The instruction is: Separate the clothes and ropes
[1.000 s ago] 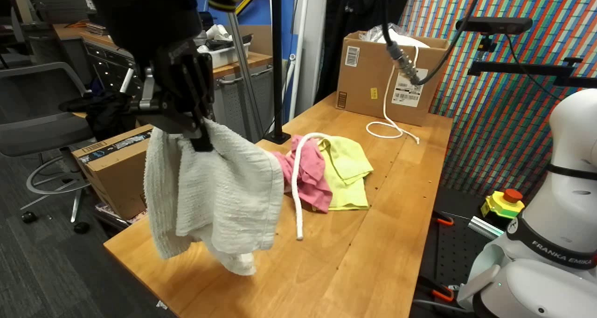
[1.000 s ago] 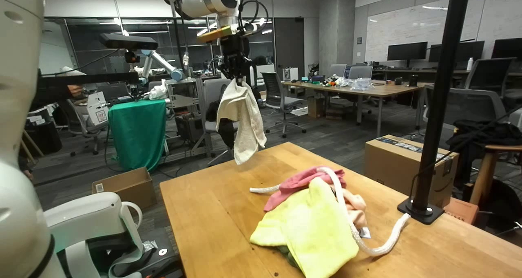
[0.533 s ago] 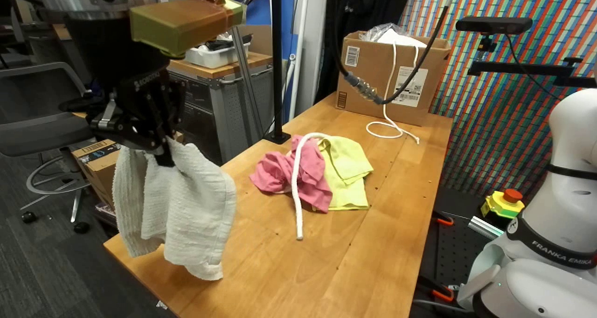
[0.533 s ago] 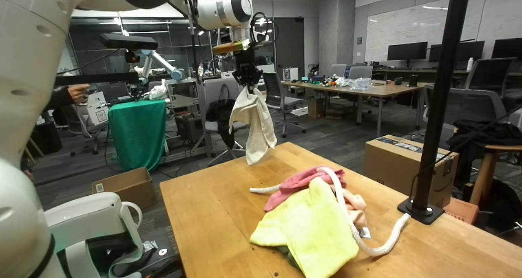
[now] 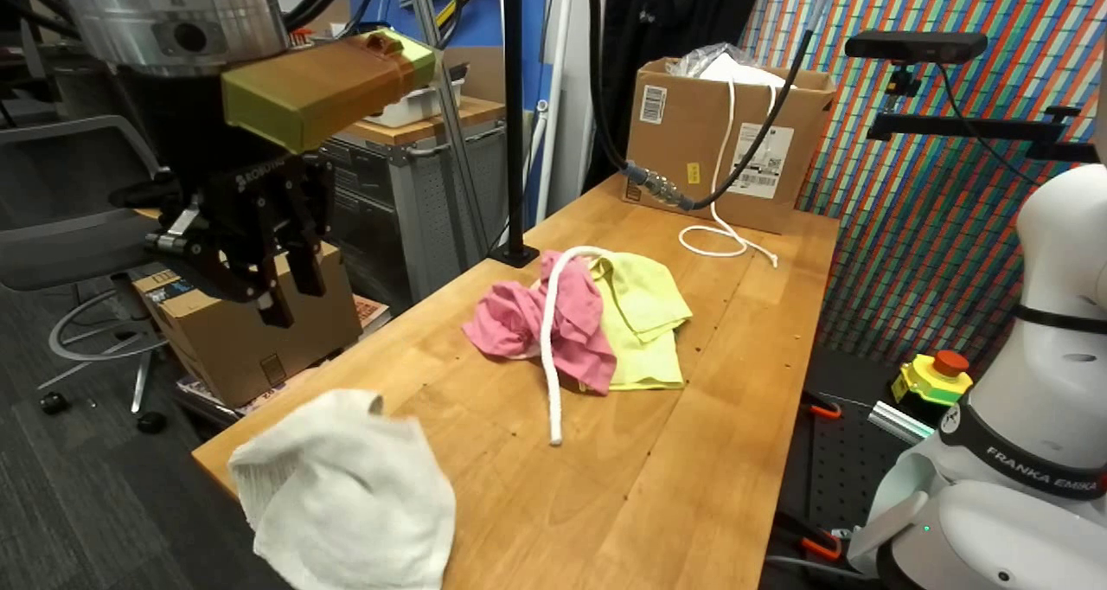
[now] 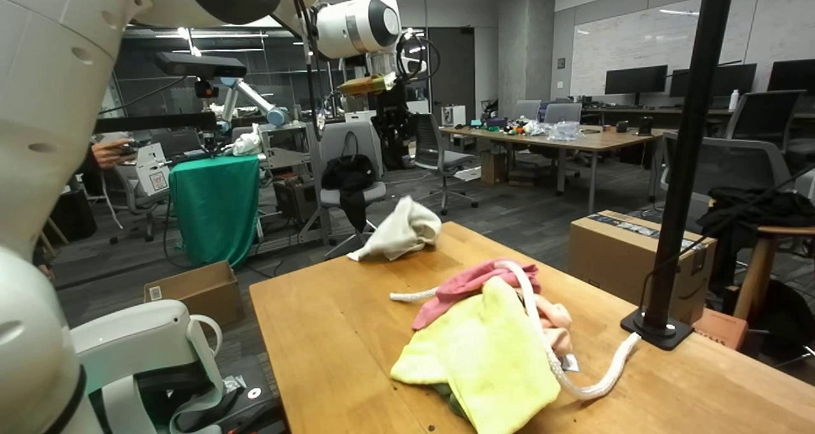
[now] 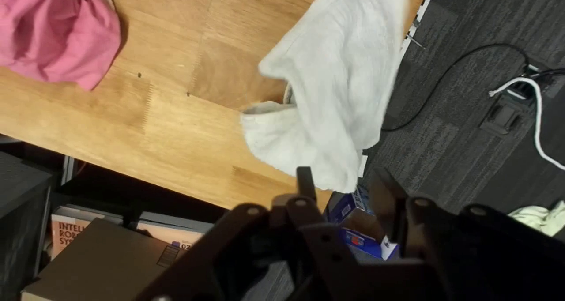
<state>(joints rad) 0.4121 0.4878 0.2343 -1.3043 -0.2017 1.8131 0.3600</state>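
Setting the white towel [image 5: 355, 495] aside looks like the step in hand: the gripper [image 5: 292, 298] hangs above it, fingers apart, holding nothing. The towel is crumpled at one end of the wooden table [image 5: 709, 452], too blurred to tell if at rest. The thick white rope [image 5: 549, 348] drapes over the pink cloth [image 5: 584, 330], beside the yellow-green cloth [image 5: 644, 313]; the next move likely calls for pinching and drawing it free. A cardboard box [image 5: 675, 153] at the opposite end holds clear plastic [image 5: 702, 58] and a white item [image 5: 751, 72].

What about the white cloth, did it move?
Yes, down: in an exterior view, the white cloth has dropped from the hand, now lower against the table.
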